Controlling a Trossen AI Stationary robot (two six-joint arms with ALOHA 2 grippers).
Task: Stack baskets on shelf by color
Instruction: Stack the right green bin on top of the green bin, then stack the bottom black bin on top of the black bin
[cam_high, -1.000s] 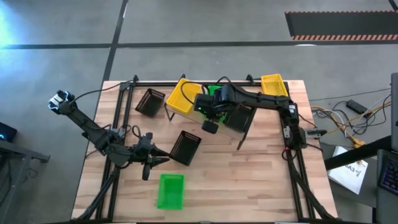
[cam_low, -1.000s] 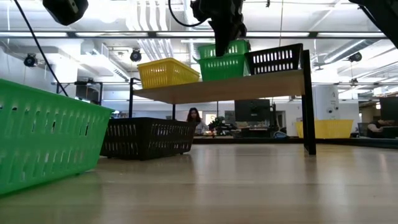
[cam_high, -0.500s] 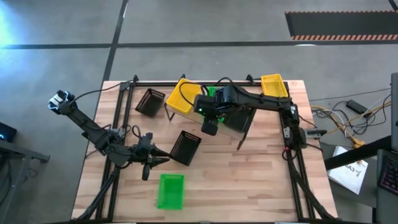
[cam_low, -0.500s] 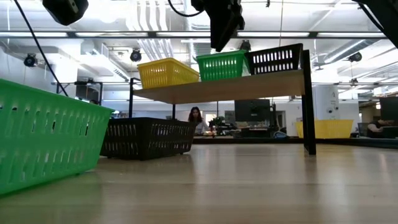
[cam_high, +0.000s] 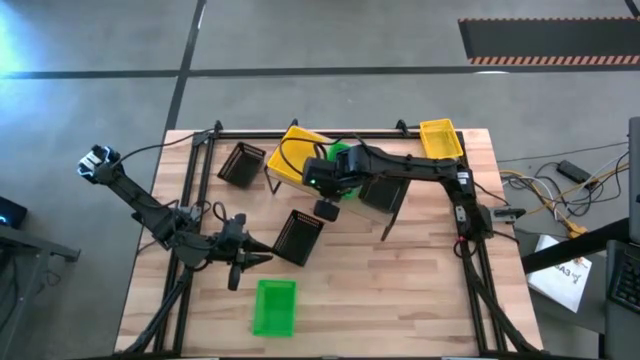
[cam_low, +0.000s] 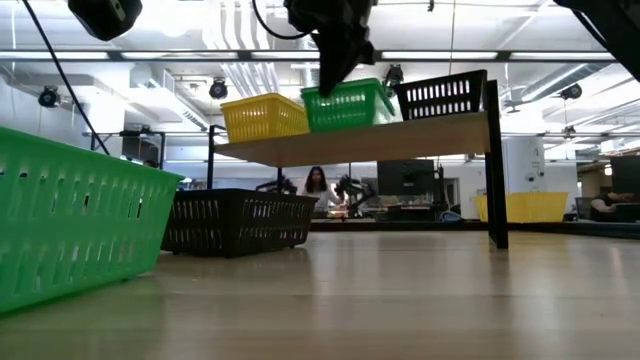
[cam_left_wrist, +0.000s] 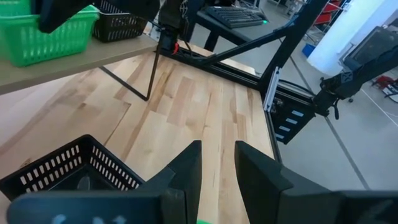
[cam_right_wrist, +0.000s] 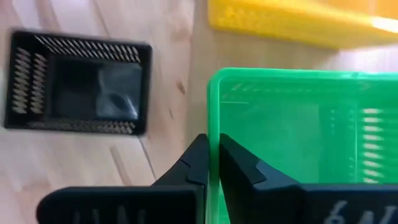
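Currently, right gripper (cam_right_wrist: 213, 158): clamped on the green basket's (cam_low: 346, 104) rim
Basket: about flat on the shelf (cam_low: 400, 137), a small gap from the yellow basket (cam_low: 264, 117)
Advice: you need not level it before releasing
Left gripper (cam_left_wrist: 217, 165): idle, fingers narrowly parted, holding nothing

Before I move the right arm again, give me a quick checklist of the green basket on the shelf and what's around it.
1. Right end effector closed on the green basket wall: ok, fingers pinch the rim.
2. Green basket sitting flat on the shelf: ok, it is about level in the low view.
3. Gap to the yellow basket: ok, the two have a small gap between them in the right wrist view.
4. Black basket on the shelf clear of the green one: cannot tell, they sit very close.
5. Left end effector out of the way: ok, it waits raised over the table's left side.
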